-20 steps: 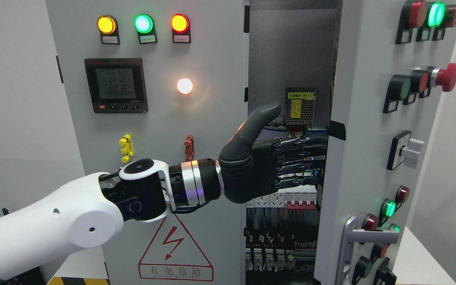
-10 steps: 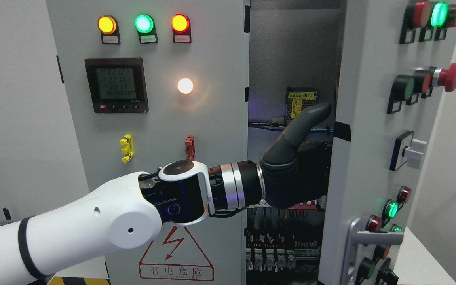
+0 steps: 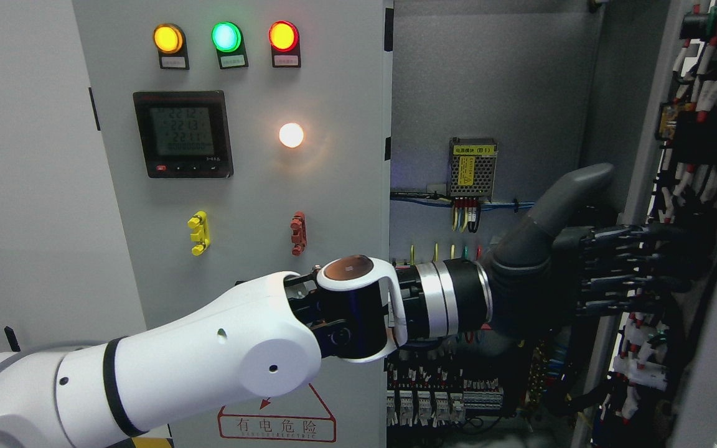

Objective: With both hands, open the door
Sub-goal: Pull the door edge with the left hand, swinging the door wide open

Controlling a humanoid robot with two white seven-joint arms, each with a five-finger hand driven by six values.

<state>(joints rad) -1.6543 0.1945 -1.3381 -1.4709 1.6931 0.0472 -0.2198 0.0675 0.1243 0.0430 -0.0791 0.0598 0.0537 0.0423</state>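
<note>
- One arm was at work, the left, coming in from the lower left and reaching across the cabinet (image 3: 495, 81) to the right-hand door (image 3: 694, 186).
- Left hand (image 3: 582, 267) was flat against the inner face of that door, its fingers (image 3: 613, 261) stretched straight out side by side and its thumb raised; it gripped nothing, only pressed.
- Right hand was nowhere to be seen from where the camera looked.
- That door stood at the far right, swung wide, so that its wired back faced the room, with bundles of red, white and black wires (image 3: 701, 74) running down it.
- Behind the arm the open bay showed a small power unit with a yellow label (image 3: 472, 167) and rows of breakers (image 3: 424, 404) lower down.
- Left door (image 3: 240, 186) was shut, with its three lamps (image 3: 225, 37), its meter (image 3: 183, 134) and the warning triangle (image 3: 277, 417) at the bottom.
- By my reckoning the right half of the job was nearly done: the door looked well open, and a last push might be all it wanted.
- What seemed left was the other door, if the task meant that one as well; I could not tell that from the sentence alone.
- Only part of the right door's handle showed, so I could not say how it stood.
</note>
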